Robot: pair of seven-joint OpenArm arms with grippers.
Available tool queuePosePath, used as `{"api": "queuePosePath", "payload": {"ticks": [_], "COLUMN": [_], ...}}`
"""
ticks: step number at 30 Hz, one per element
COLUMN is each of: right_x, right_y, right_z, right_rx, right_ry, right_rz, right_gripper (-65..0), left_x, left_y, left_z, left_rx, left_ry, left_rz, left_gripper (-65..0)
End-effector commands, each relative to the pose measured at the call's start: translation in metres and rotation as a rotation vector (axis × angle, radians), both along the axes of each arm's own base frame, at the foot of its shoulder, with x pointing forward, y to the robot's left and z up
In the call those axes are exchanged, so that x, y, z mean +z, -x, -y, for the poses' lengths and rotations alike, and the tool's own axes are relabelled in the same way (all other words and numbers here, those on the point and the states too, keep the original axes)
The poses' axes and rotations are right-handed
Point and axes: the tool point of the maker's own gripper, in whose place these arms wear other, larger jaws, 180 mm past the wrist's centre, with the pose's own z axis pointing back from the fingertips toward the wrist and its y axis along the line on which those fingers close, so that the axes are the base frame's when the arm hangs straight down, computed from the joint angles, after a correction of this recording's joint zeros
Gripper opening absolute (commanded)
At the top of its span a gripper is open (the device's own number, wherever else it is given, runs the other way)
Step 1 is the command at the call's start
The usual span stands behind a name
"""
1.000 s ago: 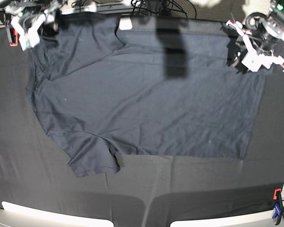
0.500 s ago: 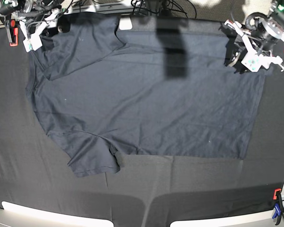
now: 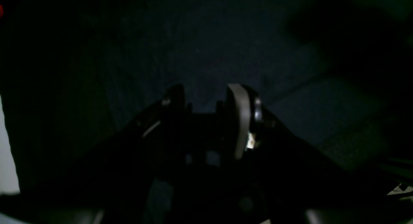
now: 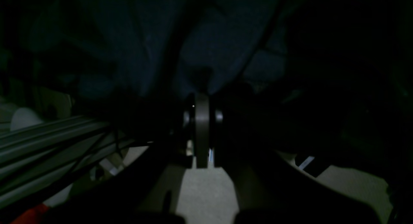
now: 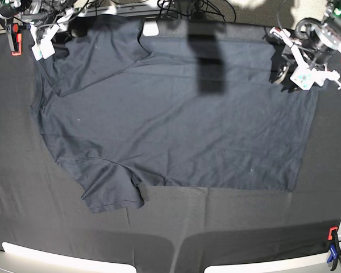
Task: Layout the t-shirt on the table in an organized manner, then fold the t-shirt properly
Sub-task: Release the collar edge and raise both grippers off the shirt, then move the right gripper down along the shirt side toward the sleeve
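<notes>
- The t-shirt (image 5: 176, 114) is lying spread across the black table (image 5: 23, 205), its hem toward the base view's right and its collar end toward the left, reaching from the far edge to a little past the middle of the cloth.
- One sleeve (image 5: 111, 190) is sticking out toward the near side, slightly rumpled at its cuff, while the far-left sleeve region (image 5: 96, 54) is sitting folded over onto the body with a diagonal crease.
- The step in hand appears to be the laying out: that far-left corner needs drawing outward so the folded flap opens flat.
- To do it well, the pull should probably be low and slow, away from the shirt's centre, so the body is not dragged along and new wrinkles are not raised.
- The other arm would likely help by pinning or tensioning the hem corner while the sleeve side is being stretched.
- The right gripper (image 5: 44, 41) is sitting at the far-left corner of the base view, right by the shirt's edge; in its wrist view the fingers (image 4: 202, 130) are pressed together with no gap.
- Whether cloth is pinched between them cannot be told; the view is too dark, though dark fabric is hanging just beyond the tips.
- The left gripper (image 3: 206, 104) is hovering at the far-right hem corner, its jaws standing partly apart with nothing between them, navy fabric below.
</notes>
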Motion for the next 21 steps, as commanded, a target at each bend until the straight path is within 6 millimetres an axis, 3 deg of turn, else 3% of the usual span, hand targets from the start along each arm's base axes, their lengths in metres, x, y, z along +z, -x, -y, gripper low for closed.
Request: {"api": "queuePosePath", "payload": {"ticks": [1, 5, 15, 21], "right_x": [0.01, 0.018, 0.067, 0.087], "right_y": [-0.013, -0.037, -0.136, -0.181], "right_z": [0.0, -0.002, -0.001, 0.003], "right_rx": [0.011, 0.007, -0.008, -0.033], "right_ry": [-0.009, -0.024, -0.031, -0.054], "right_rz": [0.068, 0.133, 0.426, 0.528], "right_gripper": [-65.0, -65.0, -65.0, -65.0], "left_x": [0.01, 0.011, 0.029, 0.028], "left_y": [-0.004, -0.004, -0.007, -0.007], "left_z": [0.002, 0.002, 0.015, 0.015], "left_rx": [-0.011, -0.013, -0.027, -0.029], "left_ry": [0.01, 0.011, 0.079, 0.08], "left_rz": [0.038, 0.041, 0.076, 0.075], "left_gripper": [-45.1, -45.1, -45.1, -45.1]}}
